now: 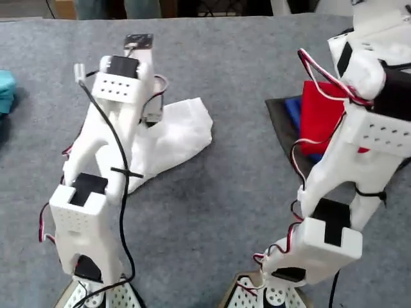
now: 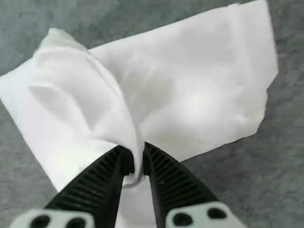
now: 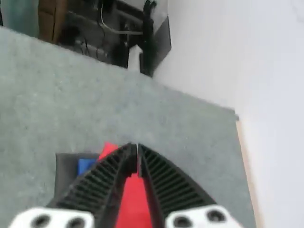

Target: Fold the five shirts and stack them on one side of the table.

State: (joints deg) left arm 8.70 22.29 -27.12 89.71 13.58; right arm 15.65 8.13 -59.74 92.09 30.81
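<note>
A white shirt (image 1: 176, 138) lies crumpled on the grey table left of centre. My left gripper (image 2: 135, 164) is shut on a raised fold of the white shirt (image 2: 190, 95), which drapes away from the fingertips. On the right side of the table sits a stack with a red shirt (image 1: 318, 115) on top, a blue shirt (image 1: 294, 110) under it and a dark shirt (image 1: 279, 122) at the bottom. My right gripper (image 3: 137, 152) hangs shut above the red shirt (image 3: 133, 199), with nothing visible between its fingers.
A teal shirt (image 1: 5, 90) lies at the table's left edge. Bare grey felt (image 1: 237, 212) stretches between the two arms and along the far side. The right wrist view shows the table's far corner, a wall and dark equipment (image 3: 118, 33).
</note>
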